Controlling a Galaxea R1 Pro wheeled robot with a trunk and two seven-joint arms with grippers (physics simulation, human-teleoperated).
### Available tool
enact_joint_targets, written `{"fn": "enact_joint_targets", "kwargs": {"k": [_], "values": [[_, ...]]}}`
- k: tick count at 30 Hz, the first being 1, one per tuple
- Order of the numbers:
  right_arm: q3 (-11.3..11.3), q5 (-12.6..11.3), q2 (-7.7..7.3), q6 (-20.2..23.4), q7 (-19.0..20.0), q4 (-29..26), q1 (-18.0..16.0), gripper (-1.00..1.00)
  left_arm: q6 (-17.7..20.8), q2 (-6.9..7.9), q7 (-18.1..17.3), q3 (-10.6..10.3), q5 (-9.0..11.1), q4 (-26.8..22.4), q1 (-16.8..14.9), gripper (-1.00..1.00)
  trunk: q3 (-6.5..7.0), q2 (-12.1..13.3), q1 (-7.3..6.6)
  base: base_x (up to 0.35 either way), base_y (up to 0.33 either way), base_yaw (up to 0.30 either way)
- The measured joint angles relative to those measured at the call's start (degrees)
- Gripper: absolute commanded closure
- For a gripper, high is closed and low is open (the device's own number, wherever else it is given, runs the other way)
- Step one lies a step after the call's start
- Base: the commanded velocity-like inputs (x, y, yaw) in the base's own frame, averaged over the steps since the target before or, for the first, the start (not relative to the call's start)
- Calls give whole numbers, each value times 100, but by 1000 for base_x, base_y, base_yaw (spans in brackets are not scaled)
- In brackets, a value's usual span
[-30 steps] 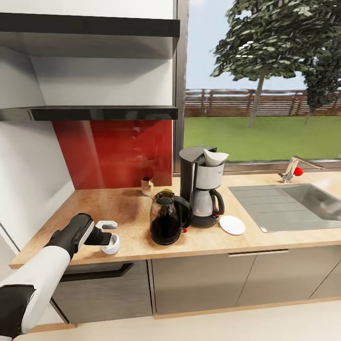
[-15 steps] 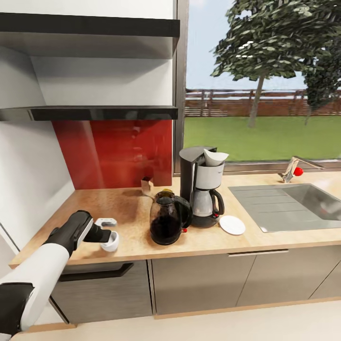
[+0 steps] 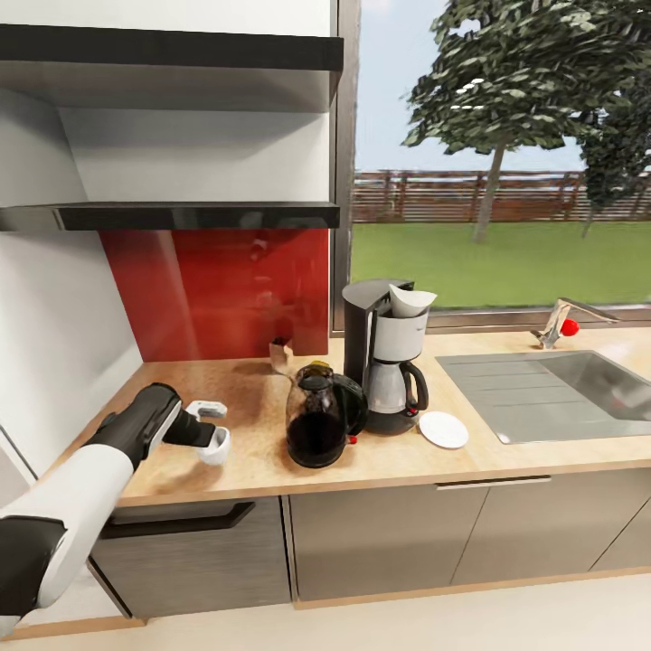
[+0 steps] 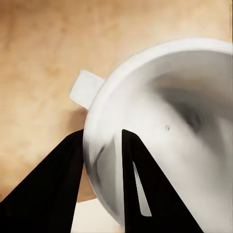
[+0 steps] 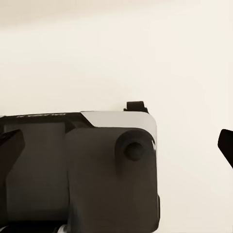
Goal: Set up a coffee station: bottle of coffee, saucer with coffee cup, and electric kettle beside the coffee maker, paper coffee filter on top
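Observation:
My left gripper [image 3: 210, 438] is shut on the rim of the white coffee cup [image 3: 217, 446], holding it a little above the left end of the countertop [image 3: 506, 459]. The left wrist view shows one black finger [image 4: 138, 174] inside the coffee cup [image 4: 184, 121] and one outside. The coffee maker [image 3: 389, 353] stands mid-counter with the paper coffee filter [image 3: 410, 298] on top. The electric kettle [image 3: 318, 420] stands at its front left, the saucer [image 3: 443, 429] at its right. The bottle of coffee [image 3: 280, 354] stands behind the kettle. My right gripper [image 5: 119, 145] hangs open over pale floor.
The kitchen shelf [image 3: 199, 215] hangs above a red backsplash [image 3: 226, 289]. A sink [image 3: 561, 389] with a faucet [image 3: 561, 325] takes the counter's right part. A white wall bounds the left end. Part of the robot's body [image 5: 77, 170] lies below the right gripper.
My left gripper has lifted the coffee cup off the counter's front edge and carried it slightly up and toward the back. Nothing else has moved.

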Motion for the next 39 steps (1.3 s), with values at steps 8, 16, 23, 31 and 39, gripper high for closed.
{"fn": "enact_joint_targets", "kwargs": {"k": [8, 16, 23, 31, 39], "values": [[-10, -12, -3, -30, -11, -8, 0, -100, 6, 212, -975, -332, -77, -38, -66, 100, 0, 0, 0, 0, 0, 0], [-19, -20, -11, -67, -13, -9, 0, -100, 7, 307, -1540, -674, -131, -47, -153, 100, 0, 0, 0, 0, 0, 0], [-24, -25, -13, -194, -14, -12, 0, -100, 5, 319, -1601, -822, -129, -53, -159, 100, 0, 1, 1, -44, -104, 0], [-28, -27, -13, -209, -31, -12, 0, -100, 4, 320, -1605, -835, -127, -57, -159, 100, 0, 1, 2, -150, -233, 0], [-28, -29, -32, -215, -37, -5, -1, -100, 4, 312, -1605, -836, -132, -57, -159, 100, 0, 1, 2, -199, -229, 0]]}}
